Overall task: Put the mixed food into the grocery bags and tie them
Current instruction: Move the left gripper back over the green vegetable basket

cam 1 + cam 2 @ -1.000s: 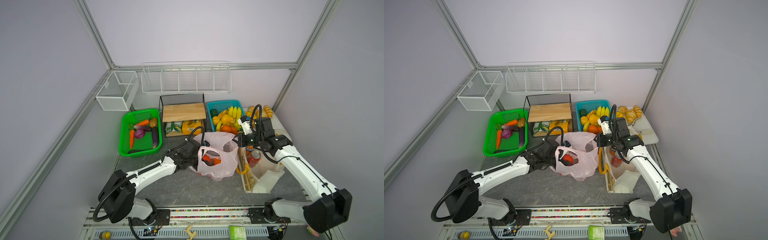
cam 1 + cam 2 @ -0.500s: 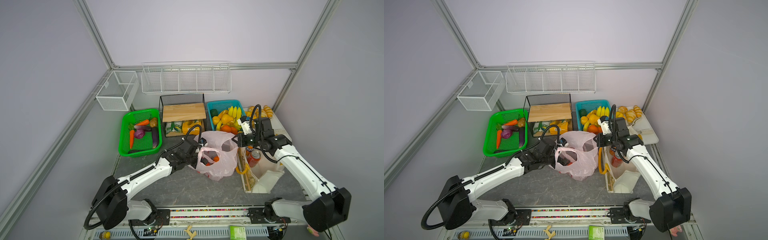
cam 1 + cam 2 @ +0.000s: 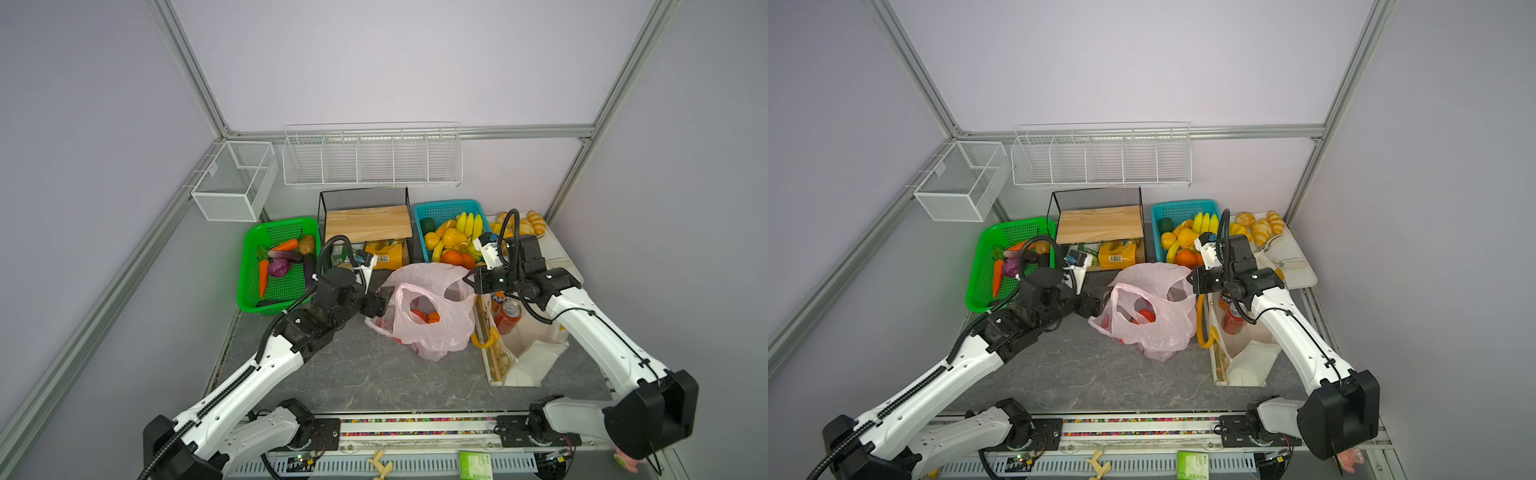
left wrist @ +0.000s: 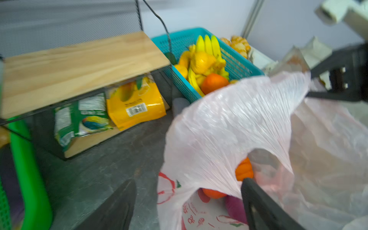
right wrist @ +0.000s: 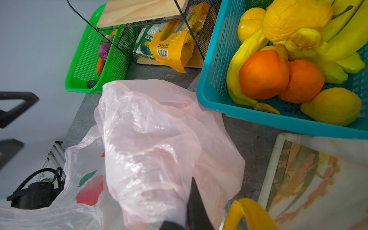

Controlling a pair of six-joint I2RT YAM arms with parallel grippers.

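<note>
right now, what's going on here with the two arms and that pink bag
The two arms are bagging groceries. The right gripper is shut on the top edge of the pink bag, holding it up. The left gripper is open at the bag's mouth on the other side. Orange, red and purple toy vegetables already lie in it. Two soda cans sit in the canvas tote beside it. Neither bag is tied yet.
</note>
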